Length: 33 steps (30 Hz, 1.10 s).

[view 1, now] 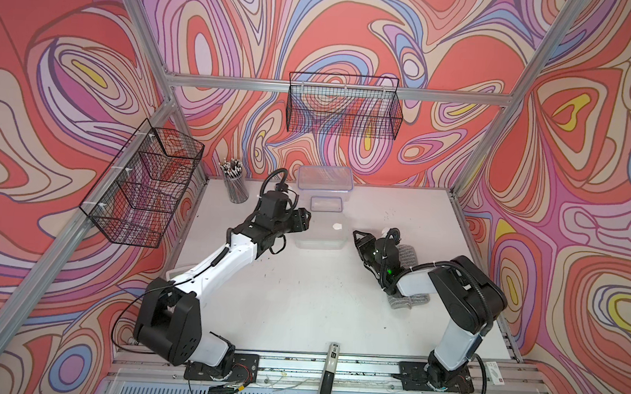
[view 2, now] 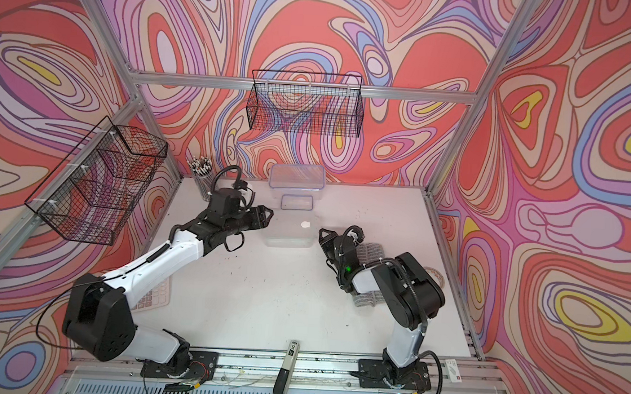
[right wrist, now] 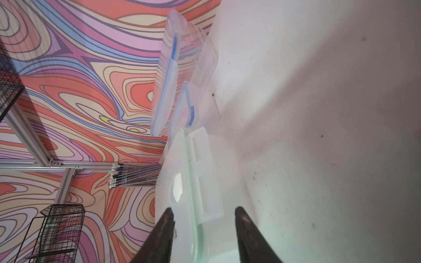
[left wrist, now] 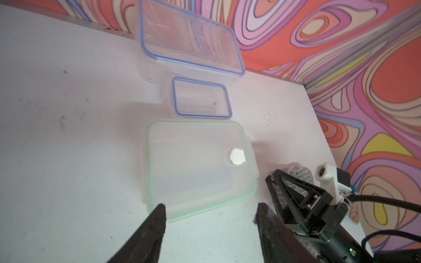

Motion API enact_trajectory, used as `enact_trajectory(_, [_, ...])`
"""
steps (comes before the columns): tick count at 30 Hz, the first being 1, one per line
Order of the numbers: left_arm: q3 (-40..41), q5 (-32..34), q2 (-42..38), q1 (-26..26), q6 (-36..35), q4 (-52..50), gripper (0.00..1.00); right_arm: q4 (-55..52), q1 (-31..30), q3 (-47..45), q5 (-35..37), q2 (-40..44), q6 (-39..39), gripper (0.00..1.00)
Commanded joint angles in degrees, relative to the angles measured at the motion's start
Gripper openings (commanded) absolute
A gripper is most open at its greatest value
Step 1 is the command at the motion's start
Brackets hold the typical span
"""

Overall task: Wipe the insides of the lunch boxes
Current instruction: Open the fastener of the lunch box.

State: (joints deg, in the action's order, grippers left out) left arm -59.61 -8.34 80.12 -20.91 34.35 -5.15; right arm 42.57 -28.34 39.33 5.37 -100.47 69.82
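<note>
Three clear lunch boxes stand in a row at the back middle, all lidded. The large one and the small one have blue-rimmed lids. The medium one has a frosted lid with a green seal and a white vent plug. My left gripper hovers open just off its left side, holding nothing. My right gripper is open at its right side, its jaws just short of the lid's edge and latch flap. A grey striped cloth lies under the right arm.
A mesh pen cup stands at the back left. Wire baskets hang on the left wall and the back wall. A beige calculator lies under the left arm. A pen-like tool rests on the front rail.
</note>
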Motion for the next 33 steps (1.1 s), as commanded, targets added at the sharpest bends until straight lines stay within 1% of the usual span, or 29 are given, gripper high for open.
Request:
enact_trajectory(1, [8.0,-2.5,-3.5,3.8,13.0,6.9,0.66,-21.3,-1.0,6.8,3.2,5.4,-12.5,0.45])
enact_trajectory(4, [13.9,-1.8,-5.7,5.2,20.9,12.5,0.67,-32.4,-1.3,13.8,3.7,6.3,-21.2,0.45])
enact_trajectory(8, [20.8,-0.4,-5.8,5.9,29.1,20.9,0.68,-43.3,-1.6,24.0,1.7,3.8,-31.4,0.46])
enact_trajectory(13, [27.9,0.5,-4.3,6.9,36.7,32.9,0.7,-55.0,-3.4,37.2,-1.5,-0.7,-42.8,0.5])
enact_trajectory(14, [28.9,0.7,-3.5,6.9,38.2,34.7,0.71,-57.6,-3.9,40.0,-2.3,-3.3,-44.8,0.51])
enact_trajectory(16, [31.4,0.1,-1.5,7.0,40.6,39.4,0.74,-61.6,-4.5,44.9,-4.0,-6.4,-47.8,0.52])
enact_trajectory(17, [32.4,-0.5,-0.1,6.9,41.6,42.7,0.77,-63.4,-4.8,47.2,-4.6,-7.9,-49.2,0.52])
enact_trajectory(20, [33.5,-2.1,4.4,7.0,43.6,50.9,0.8,-67.5,-5.8,52.4,-5.9,-11.9,-52.2,0.52])
enact_trajectory(22, [33.3,-3.5,7.7,7.0,45.5,54.7,0.81,-69.3,-6.5,54.8,-6.2,-14.1,-53.8,0.53])
enact_trajectory(24, [33.5,-5.1,11.5,7.0,47.8,60.6,0.8,-70.9,-7.1,56.7,-6.1,-15.8,-54.9,0.53])
enact_trajectory(29, [34.0,-6.7,23.0,7.0,54.7,80.3,0.77,-71.7,-7.7,57.6,-4.4,-17.9,-57.0,0.54])
enact_trajectory(31, [33.2,-7.6,26.2,7.0,57.1,83.2,0.77,-71.3,-7.7,57.2,-4.0,-18.1,-57.3,0.54])
enact_trajectory(33, [32.8,-7.9,27.2,6.9,56.5,83.2,0.75,-70.9,-7.7,56.7,-3.7,-18.2,-57.3,0.54])
